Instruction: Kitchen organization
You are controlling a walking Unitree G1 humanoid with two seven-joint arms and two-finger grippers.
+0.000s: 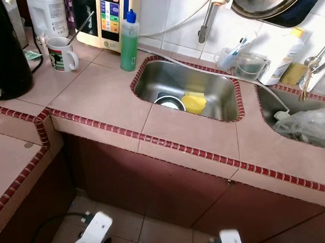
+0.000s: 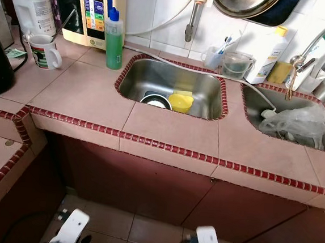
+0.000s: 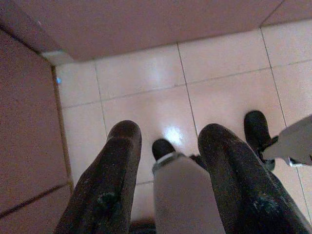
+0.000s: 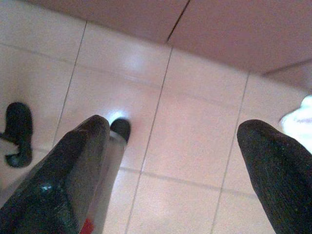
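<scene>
You face a tiled counter (image 1: 102, 93) with a red-brown mosaic edge. Take the steel sink (image 1: 211, 83) set into it as your landmark.

Inside the sink: a yellow bowl (image 1: 195, 103) lies near the front wall, with a round steel bowl (image 1: 169, 102) touching it on the robot's left.

Just left of the sink, a green soap bottle (image 1: 129, 42) with a blue cap stands upright on the counter. Further left of the sink stands a white mug (image 1: 60, 53), handle toward the sink. Behind the mug, a large white canister (image 1: 46, 6) and a wall-side water appliance (image 1: 110, 12) with coloured buttons. Far left of the sink, a black kettle (image 1: 6, 56).

Behind the sink, at the back wall: a clear cup (image 1: 229, 56) holding toothbrushes, a clear measuring jug (image 1: 251, 65) beside it, then a white detergent bottle (image 1: 285, 55).

Right of the sink, a second basin (image 1: 266, 108) holds a crumpled clear plastic bag (image 1: 313, 124). A hose runs from the wall across the counter behind the sink toward that basin.

Your left gripper (image 3: 165, 146) hangs low, below the sink, pointed at the tiled floor (image 3: 219, 78); fingers moderately apart, holding nothing. Your right gripper (image 4: 173, 141) likewise hangs over the floor, fingers spread wide, empty.
</scene>
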